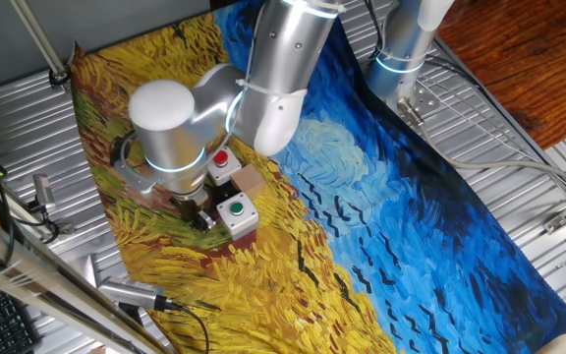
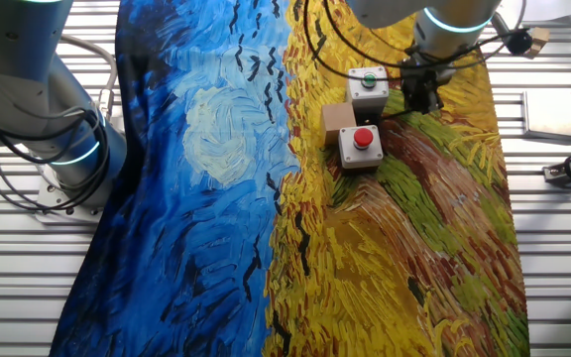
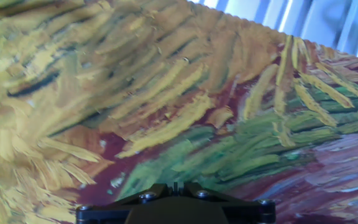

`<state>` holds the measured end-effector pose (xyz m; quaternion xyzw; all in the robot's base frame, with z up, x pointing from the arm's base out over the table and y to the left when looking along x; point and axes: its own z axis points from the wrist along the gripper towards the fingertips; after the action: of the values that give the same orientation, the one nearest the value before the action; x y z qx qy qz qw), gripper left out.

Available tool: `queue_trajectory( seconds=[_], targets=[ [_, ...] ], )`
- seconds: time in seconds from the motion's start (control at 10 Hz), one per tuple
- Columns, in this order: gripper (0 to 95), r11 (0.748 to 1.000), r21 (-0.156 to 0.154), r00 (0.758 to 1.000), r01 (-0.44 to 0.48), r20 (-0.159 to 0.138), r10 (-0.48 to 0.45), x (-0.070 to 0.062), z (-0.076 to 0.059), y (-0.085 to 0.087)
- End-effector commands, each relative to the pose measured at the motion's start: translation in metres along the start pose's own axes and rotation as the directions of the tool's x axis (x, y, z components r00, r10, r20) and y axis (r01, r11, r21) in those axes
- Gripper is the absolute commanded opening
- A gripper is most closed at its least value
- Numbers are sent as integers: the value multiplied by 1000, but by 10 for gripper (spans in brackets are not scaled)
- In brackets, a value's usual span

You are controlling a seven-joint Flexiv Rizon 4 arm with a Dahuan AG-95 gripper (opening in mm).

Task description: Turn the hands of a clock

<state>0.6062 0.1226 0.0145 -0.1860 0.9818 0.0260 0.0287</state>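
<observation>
No clock visible; hand (image 2: 422,91) low over cloth, just beside green-button box (image 2: 369,86); grip state unclear, nothing seen held.

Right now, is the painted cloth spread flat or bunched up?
Spread flat. The cloth covers the table, with the green button box and red one sitting level on it.

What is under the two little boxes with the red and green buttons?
The grey box with the red button and the grey box with the green button sit on a painted cloth of yellow and blue swirls. What lies beneath the cloth is covered.
</observation>
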Motion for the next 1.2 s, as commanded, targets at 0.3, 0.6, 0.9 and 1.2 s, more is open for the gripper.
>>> queue_trajectory(
  seconds=[0.3,0.6,0.9,1.2],
  targets=[
    [0,1000,9,1000,15,-2,-15,6,-1,-10],
    [0,1000,14,1000,21,-4,-21,7,-3,-14],
    [0,999,20,1000,28,-6,-28,10,-5,-19],
    [0,999,25,999,39,-8,-39,14,-7,-24]
  ],
)
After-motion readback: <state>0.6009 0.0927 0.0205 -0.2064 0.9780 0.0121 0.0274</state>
